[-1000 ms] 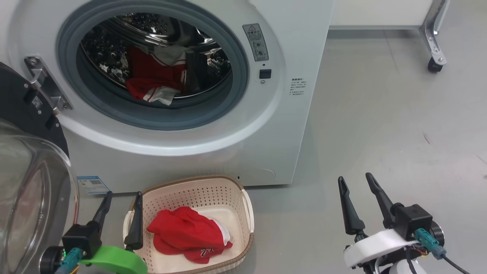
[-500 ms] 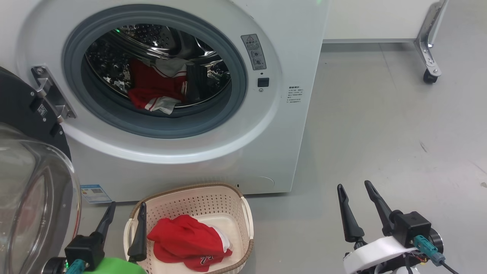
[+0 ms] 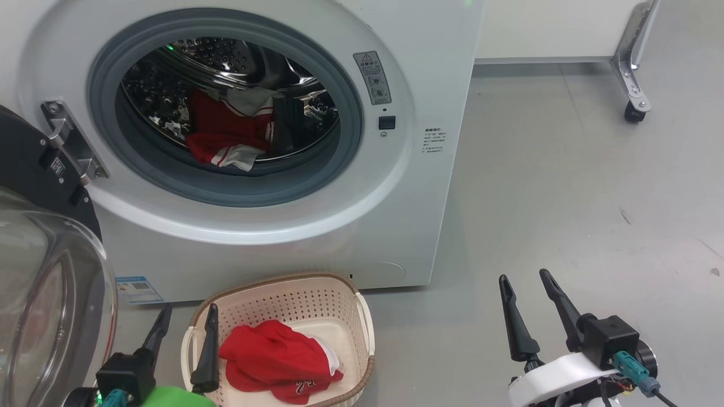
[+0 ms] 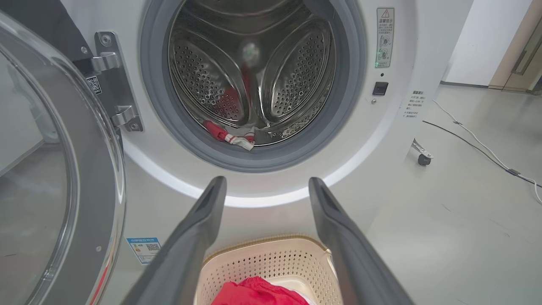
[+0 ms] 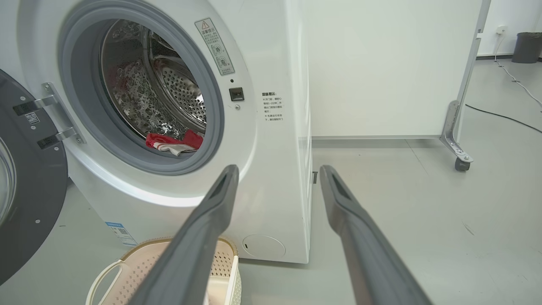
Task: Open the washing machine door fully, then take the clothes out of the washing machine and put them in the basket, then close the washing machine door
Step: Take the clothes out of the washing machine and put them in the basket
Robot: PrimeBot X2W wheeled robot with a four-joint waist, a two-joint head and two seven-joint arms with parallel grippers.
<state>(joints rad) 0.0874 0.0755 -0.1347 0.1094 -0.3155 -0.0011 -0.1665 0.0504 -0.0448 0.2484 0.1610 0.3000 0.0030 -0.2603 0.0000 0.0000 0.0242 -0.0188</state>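
Brightly and evenly lit from overhead, without harsh contrast. Only soft, faint shadows on the grey floor (image 3: 565, 198) at the foot of the washing machine (image 3: 396, 215). Sharp glints off the steel drum (image 3: 226, 56); pale reflections across the glass of the washing machine door (image 3: 51, 294). Slightly soft throughout the head view. Bowed at the edges in both wrist views, with a blurred smudge at the drum's centre in the left wrist view. A little soft on the near fingers (image 4: 186, 254) of the left gripper (image 4: 266, 182).

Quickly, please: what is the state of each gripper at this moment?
Left gripper: open, holding nothing.
Right gripper: open, holding nothing.
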